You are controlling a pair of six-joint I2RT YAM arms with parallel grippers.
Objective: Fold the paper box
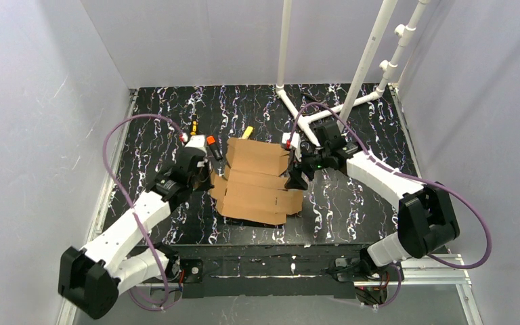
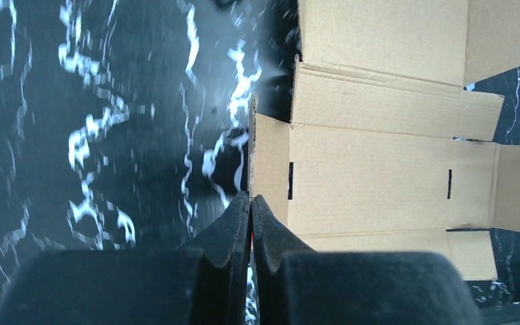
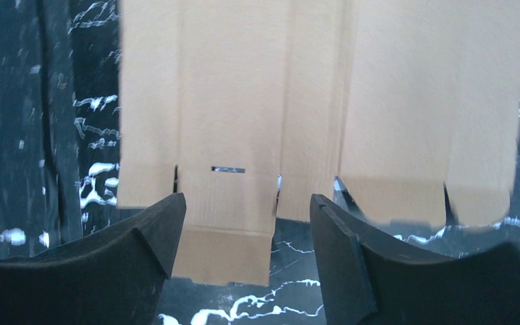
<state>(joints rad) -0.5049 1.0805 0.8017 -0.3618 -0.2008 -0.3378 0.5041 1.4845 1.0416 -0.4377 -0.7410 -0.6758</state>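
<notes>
Brown cardboard is all the box (image 1: 257, 183) is for now: a flat sheet with flaps and creases. It lies in the middle of the black counter (image 1: 365, 203).

I think it is very light. It looks stiff across the panels but should bend easily along the creases. It may slide on the smooth counter if it is pushed from one side only. A hard squeeze could dent it. The best place to grab looks like a side flap, close to its crease, with the other side held down.

The right hand (image 3: 246, 203) is open wide and holds nothing. A small tab (image 3: 223, 250) at the box's right edge sits below its two fingers. So the hand is lined up on the tab but is not pinching it.

The left hand (image 2: 251, 200) is shut tight, with its fingers pressed together. Its tips are right at the left edge of the box. I cannot tell if a thin bit of cardboard is caught between them or if they only touch it.
</notes>
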